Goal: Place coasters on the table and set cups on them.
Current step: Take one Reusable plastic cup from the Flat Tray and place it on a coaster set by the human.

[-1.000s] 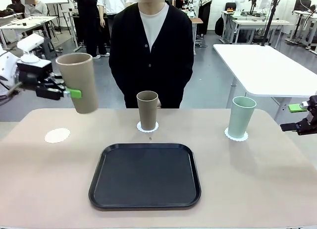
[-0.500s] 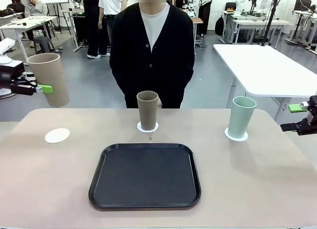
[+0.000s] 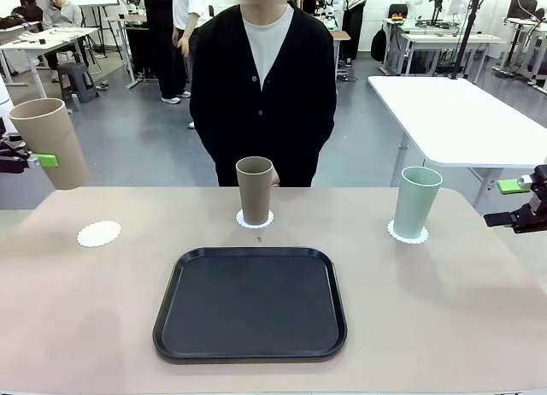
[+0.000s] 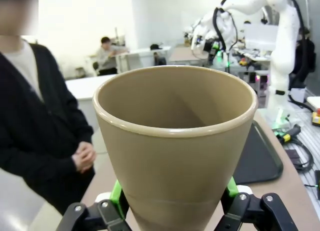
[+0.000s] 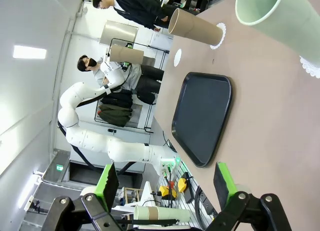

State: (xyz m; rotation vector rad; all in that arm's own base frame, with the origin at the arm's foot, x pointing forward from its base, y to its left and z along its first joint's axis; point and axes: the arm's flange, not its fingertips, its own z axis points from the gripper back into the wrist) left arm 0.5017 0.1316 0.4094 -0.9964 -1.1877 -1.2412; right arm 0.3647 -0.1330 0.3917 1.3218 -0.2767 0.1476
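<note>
Above the table's (image 3: 68, 327) left edge, tan cup (image 3: 49, 142) tilts, mouth up.

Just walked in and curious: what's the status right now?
Left tool shut on tall tan tumbler, aloft. Right tool open, idle. Round white lacy coaster beneath it bare. Nothing in the way.

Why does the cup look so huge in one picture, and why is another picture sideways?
Left wrist view: the wide-angle lens sits close to the held tan cup, swelling it; the room behind is softer. Right wrist view: the camera is rolled, so the table and tray stand on edge. Front view: even light, faint shadows.
</note>
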